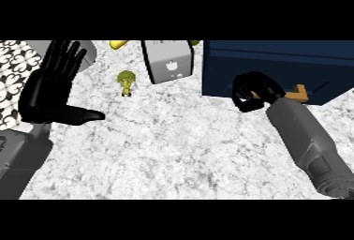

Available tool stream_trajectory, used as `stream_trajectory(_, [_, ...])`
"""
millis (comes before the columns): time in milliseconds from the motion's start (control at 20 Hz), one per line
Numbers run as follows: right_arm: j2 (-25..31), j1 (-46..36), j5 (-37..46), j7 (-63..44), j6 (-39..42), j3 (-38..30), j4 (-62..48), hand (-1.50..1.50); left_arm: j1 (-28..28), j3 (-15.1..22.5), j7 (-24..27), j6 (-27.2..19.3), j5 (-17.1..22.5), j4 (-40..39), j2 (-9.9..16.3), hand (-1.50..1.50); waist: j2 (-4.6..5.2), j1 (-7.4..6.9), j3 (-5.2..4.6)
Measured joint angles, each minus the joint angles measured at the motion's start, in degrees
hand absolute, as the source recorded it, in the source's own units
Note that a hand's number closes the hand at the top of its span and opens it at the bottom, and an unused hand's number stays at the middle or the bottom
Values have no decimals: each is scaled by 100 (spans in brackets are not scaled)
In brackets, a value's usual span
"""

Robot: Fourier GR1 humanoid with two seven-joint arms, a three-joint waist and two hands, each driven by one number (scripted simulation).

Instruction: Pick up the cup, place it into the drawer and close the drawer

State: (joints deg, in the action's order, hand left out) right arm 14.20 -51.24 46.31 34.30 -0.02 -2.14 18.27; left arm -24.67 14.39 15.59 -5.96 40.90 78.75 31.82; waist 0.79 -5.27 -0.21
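Fingers (243, 96) on my right hand (257, 89) curled at the drawer (276, 61) front, cup unseen, so probably just closing left.

No readable text in view.
Grey box-like appliance (169, 61) on the counter (180, 140) carries a small pale mark on its front, too small to tell if logo or symbol. No letters, numbers or brand names legible anywhere else.

I see flat, even light on the marble tabletop (173, 140) (no glare), with hardly any cast shadows; the navy drawer (276, 61) front reads dark.
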Motion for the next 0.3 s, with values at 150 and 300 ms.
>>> stream_trajectory(150, [36,5,-76,196,56,-75,-34,150,25,10,52,77,-5,-30,-34,-150,17,-26,2])
stream_trajectory(300, [55,-8,-125,307,99,-129,-77,150,42,53,120,87,-55,-74,-114,-150,27,-37,4])
